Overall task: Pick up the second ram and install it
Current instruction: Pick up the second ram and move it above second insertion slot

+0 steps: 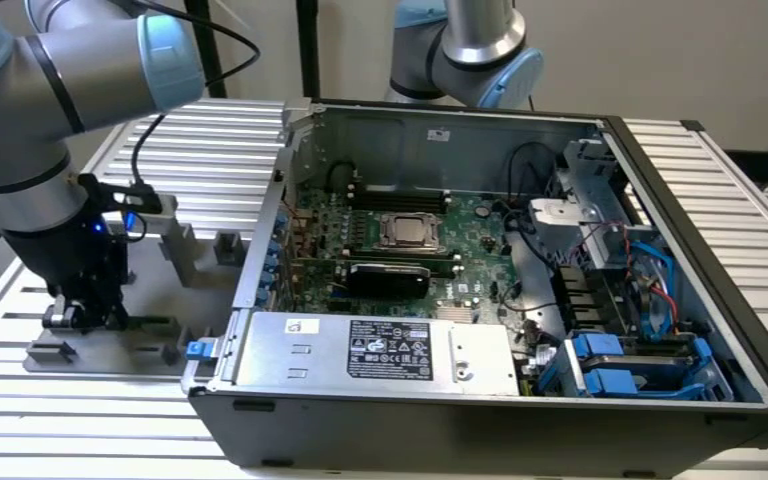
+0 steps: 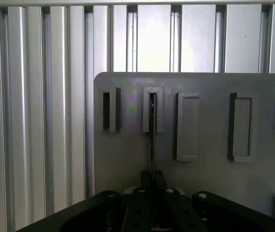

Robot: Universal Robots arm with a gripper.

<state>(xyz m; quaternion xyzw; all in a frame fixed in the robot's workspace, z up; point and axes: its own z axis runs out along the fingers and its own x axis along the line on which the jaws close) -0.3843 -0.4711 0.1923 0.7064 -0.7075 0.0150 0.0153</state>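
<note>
The second ram [image 2: 151,140] appears edge-on as a thin dark strip standing in a grey holder block [image 2: 152,110] on the grey plate [image 2: 128,159]. My gripper [image 2: 152,180] sits over the strip's near end, its two dark fingers [image 2: 145,180] pressed against either side of it. In the exterior view the gripper [image 1: 87,318] is lowered onto the holder plate [image 1: 117,345] at the exterior view's left, outside the open computer case [image 1: 491,400]. The black memory slots [image 1: 398,200] lie beside the CPU socket [image 1: 411,232] on the motherboard.
Other grey holder blocks [image 2: 188,126] [image 2: 241,126] stand on the plate, and upright grey blocks [image 1: 177,250] rise near the arm. The ribbed aluminium table [image 1: 37,420] surrounds the case. A second arm [image 1: 471,50] stands behind the case. Cables and drive bays [image 1: 624,350] fill its right side.
</note>
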